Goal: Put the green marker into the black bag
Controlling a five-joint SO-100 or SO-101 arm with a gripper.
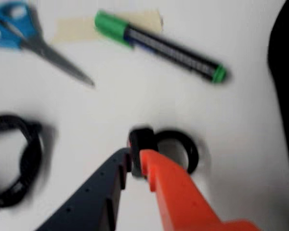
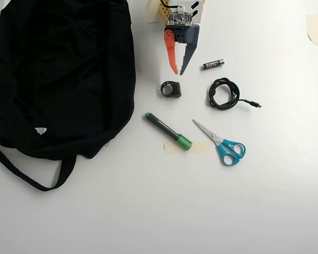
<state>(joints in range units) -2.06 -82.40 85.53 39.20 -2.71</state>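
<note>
Overhead view: green marker (image 2: 168, 130) lies flat on the white surface (image 2: 265, 201), diagonal, green cap toward lower right and resting over the edge of a strip of beige tape (image 2: 196, 148). Black bag (image 2: 58, 74) fills the upper left, just left of the marker's small-tipped end but apart from it; its strap loops out below. The gripper (image 2: 178, 72) hangs at top centre, pointing down the picture, one orange finger and one dark finger; jaws nearly together at the tips, nothing between them. Just below the tips sits a small black ring-shaped object (image 2: 171, 89), kind unclear. To the right: a small black battery (image 2: 213, 64), a coiled black cable (image 2: 224, 93), and blue-handled scissors (image 2: 222, 144) right of the marker. Wrist view, blurred: marker (image 1: 159, 45) near the top edge, well ahead of the jaw tips; ring object (image 1: 176, 149) just beyond the tips.
</note>
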